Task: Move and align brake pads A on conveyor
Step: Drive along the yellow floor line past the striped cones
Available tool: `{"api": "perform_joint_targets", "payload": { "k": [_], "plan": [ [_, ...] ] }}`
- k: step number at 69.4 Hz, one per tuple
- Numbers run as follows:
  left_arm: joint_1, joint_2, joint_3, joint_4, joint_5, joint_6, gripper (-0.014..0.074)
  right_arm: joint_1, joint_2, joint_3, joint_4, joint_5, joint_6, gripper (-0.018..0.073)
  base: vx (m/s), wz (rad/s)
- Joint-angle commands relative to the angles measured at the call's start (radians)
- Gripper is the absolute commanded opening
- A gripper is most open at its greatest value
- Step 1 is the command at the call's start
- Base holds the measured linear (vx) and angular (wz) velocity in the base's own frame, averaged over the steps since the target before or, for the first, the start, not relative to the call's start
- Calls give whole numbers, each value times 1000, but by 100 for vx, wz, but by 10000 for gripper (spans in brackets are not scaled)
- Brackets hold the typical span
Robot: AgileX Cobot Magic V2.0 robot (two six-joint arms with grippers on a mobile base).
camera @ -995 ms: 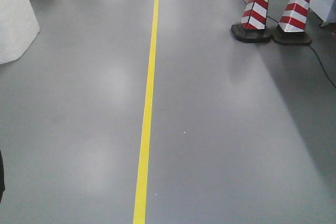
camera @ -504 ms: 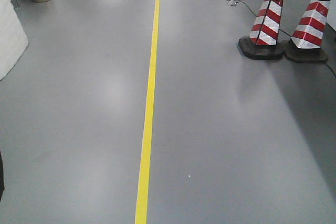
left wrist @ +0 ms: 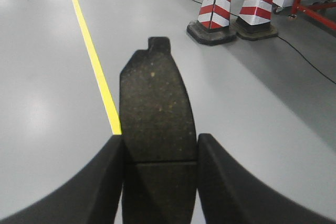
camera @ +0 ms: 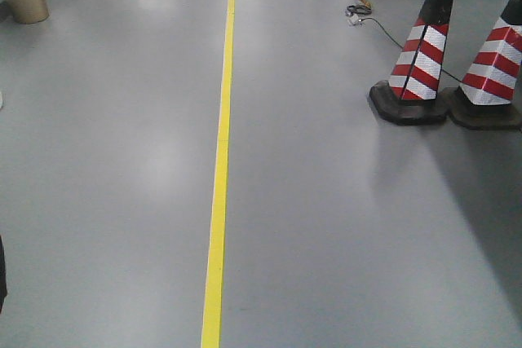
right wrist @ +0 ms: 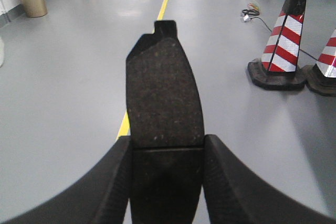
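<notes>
Left wrist-mounted view: my left gripper (left wrist: 160, 153) pinches a brake pad (left wrist: 156, 108), my right gripper (right wrist: 167, 153) another brake pad (right wrist: 164, 93), both carried flat over the grey floor (camera: 326, 226), conveyor unseen.

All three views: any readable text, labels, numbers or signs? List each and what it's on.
None readable.
Left brake pad: no stamp or number on the visible face.
Right brake pad: same, plain face.
Traffic cones: red and white stripes only, no lettering.
Floor line: plain yellow, no markings.
</notes>
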State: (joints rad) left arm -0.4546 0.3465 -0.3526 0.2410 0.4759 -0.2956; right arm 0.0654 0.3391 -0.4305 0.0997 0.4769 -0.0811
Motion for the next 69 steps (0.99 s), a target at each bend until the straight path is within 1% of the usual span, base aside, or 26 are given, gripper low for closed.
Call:
{"api": "perform_joint_targets", "payload": {
  "k": [1,26,69],
  "plan": [
    [-5,5,-30,11,-92,-7,-6,-5,6,-31,0,-97,-4,-4,73,-14],
    [-5,5,-30,11,-92,-7,-6,-5,6,-31,0,-97,-4,-4,73,-13],
    [-5,9,-30,11,-92,-7,-6,-5,6,-31,0,-97,-4,-4,72,2]
  ]
}}
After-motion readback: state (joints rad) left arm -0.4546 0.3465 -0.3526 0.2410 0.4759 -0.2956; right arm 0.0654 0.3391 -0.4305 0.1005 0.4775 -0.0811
